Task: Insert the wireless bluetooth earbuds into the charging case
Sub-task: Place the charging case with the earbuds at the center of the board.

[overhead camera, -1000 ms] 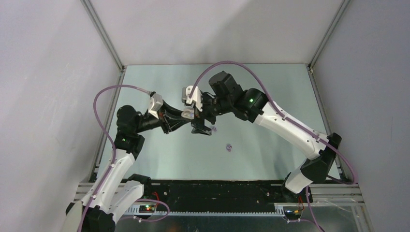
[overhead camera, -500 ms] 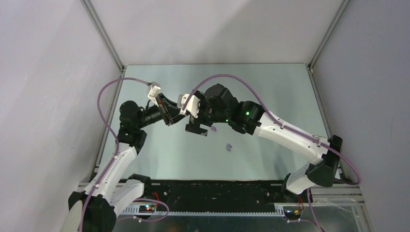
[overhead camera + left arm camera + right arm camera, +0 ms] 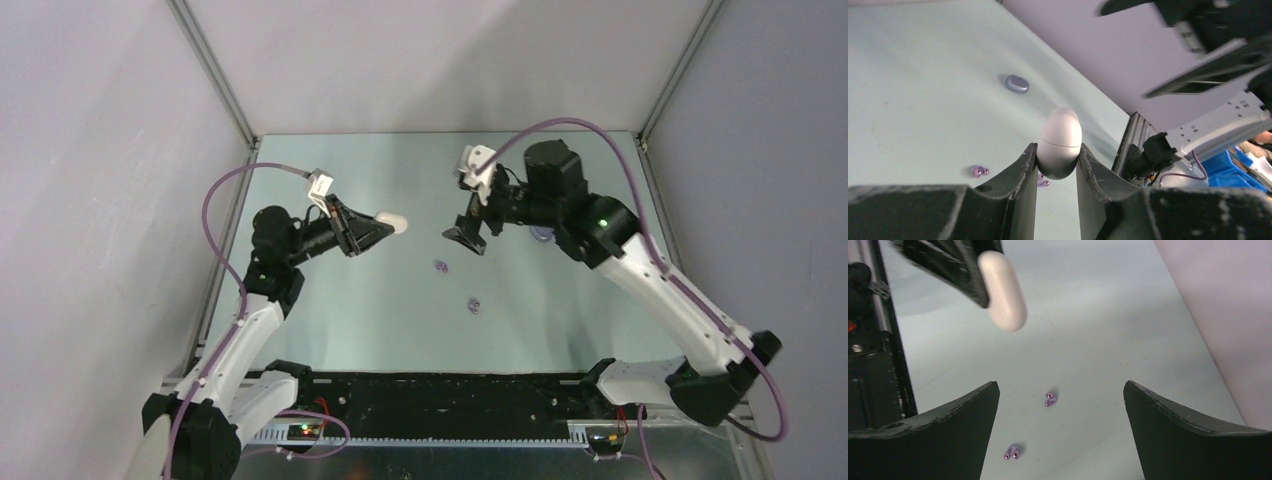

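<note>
My left gripper [image 3: 380, 226] is shut on a white pebble-shaped charging case [image 3: 394, 222], held above the table with its lid seam closed. In the left wrist view the case [image 3: 1060, 142] sits pinched between both fingers. My right gripper [image 3: 465, 233] hangs open and empty to the right of it, apart from the case. Two purple earbuds [image 3: 440, 265] [image 3: 475, 304] lie on the table below and between the grippers. The right wrist view shows both earbuds [image 3: 1049, 399] [image 3: 1012, 453] under its wide-open gripper [image 3: 1060, 386], with the white case [image 3: 1003, 290] at upper left.
A purple pebble-like case [image 3: 1017, 83] lies closed on the table farther back; in the top view it [image 3: 541, 236] is mostly hidden behind the right arm. Grey walls enclose the table on three sides. A black rail [image 3: 450, 395] runs along the near edge.
The right arm has pulled away to the right and back from the left gripper, jaws still wide. The left gripper keeps the white case and has turned slightly.
</note>
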`<state>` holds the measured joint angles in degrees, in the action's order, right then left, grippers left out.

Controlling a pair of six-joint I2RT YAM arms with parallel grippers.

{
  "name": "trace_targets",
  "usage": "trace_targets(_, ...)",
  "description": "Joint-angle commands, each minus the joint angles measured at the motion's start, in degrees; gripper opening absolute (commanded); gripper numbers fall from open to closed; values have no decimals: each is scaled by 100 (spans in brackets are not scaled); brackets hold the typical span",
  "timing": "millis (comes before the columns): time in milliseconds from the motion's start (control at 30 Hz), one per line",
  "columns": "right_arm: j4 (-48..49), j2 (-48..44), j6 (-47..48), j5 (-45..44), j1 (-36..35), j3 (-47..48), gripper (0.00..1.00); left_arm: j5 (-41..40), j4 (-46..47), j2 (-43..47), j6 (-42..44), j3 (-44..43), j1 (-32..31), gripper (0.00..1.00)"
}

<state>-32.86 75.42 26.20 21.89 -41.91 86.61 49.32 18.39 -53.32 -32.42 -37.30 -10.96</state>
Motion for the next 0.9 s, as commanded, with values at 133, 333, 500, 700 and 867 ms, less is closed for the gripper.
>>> trace_targets(133, -456, -565, -882, 404, 332, -592, 96, -1934, -2304, -1321, 450, -696, 102, 1)
trace_targets(333, -506, -681, -1539, -227, 681, -1138, 91, -1842, -2641, -3114, 6, -1242, 353, 1)
trace_targets(500, -541, -670, -1896, -309, 1220, -1384, 89, -1730, -2362, -4349, -321, -1730, 340, 6)
trace_targets(700, -442, -596, -1954, -212, 1522, -1450, 88, -2169, -3036, -5091, -32, -2394, 253, 22)
trace_targets(867, -395, -518, -1993, -203, 1606, -1489, 88, -2881, -3929, -4811, 369, -2561, 324, 58)
